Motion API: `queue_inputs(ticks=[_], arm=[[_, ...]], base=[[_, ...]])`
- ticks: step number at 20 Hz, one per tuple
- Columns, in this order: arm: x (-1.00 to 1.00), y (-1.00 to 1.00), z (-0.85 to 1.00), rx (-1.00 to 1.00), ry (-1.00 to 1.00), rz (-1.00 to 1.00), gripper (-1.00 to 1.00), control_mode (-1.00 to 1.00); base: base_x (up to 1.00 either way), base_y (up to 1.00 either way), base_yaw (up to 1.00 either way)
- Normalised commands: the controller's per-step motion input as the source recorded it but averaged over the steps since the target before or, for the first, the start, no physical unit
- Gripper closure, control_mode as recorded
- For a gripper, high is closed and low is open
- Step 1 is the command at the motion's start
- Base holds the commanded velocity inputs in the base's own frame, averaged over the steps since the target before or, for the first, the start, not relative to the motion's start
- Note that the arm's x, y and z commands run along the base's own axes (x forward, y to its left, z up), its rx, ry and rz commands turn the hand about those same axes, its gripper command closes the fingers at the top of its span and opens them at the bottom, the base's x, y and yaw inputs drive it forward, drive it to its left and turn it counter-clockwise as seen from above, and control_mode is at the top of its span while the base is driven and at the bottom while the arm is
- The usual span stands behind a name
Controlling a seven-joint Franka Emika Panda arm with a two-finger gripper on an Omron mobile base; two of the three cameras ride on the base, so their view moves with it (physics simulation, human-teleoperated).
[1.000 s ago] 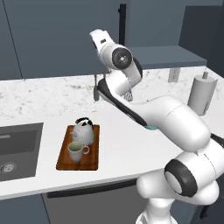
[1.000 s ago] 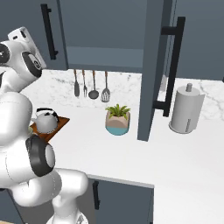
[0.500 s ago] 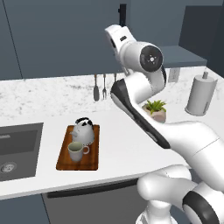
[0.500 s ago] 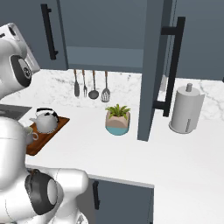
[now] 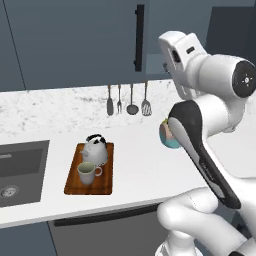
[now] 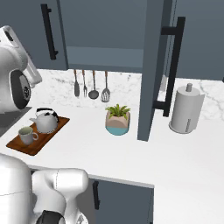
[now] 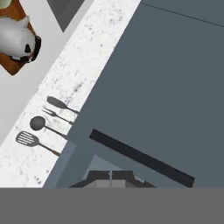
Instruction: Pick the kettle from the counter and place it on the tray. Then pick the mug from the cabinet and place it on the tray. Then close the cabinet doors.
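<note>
One squat silver kettle with a black handle and one pale mug stand on one reddish-brown tray, lower left on the tabletop. Four utensils hang centre-frame. The hand is closed and empty, by a cabinet door.

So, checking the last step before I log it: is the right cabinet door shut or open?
Open. In the right base view the right cabinet door stands edge-on, swung out over the counter, its black handle facing sideways, the cabinet interior exposed.
</note>
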Motion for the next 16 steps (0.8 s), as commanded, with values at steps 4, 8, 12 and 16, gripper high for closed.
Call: queue_inputs(ticks=[4,8,12,16], arm=[[-1.0,-0.49,0.0,0.0,0.02,0.03,1.0,-1.0],[-0.71,-0.38,0.0,0.02,0.06,-0.05,1.0,-1.0],[-0.15,-0.37,0.0,0.03,0.04,-0.03,1.0,-1.0],[-0.07,-0.28,0.0,0.08,0.0,0.0,1.0,-1.0]], base=[[0.0,0.0,0.0],[0.0,0.0,0.0],[0.0,0.0,0.0],[0.0,0.0,0.0]])
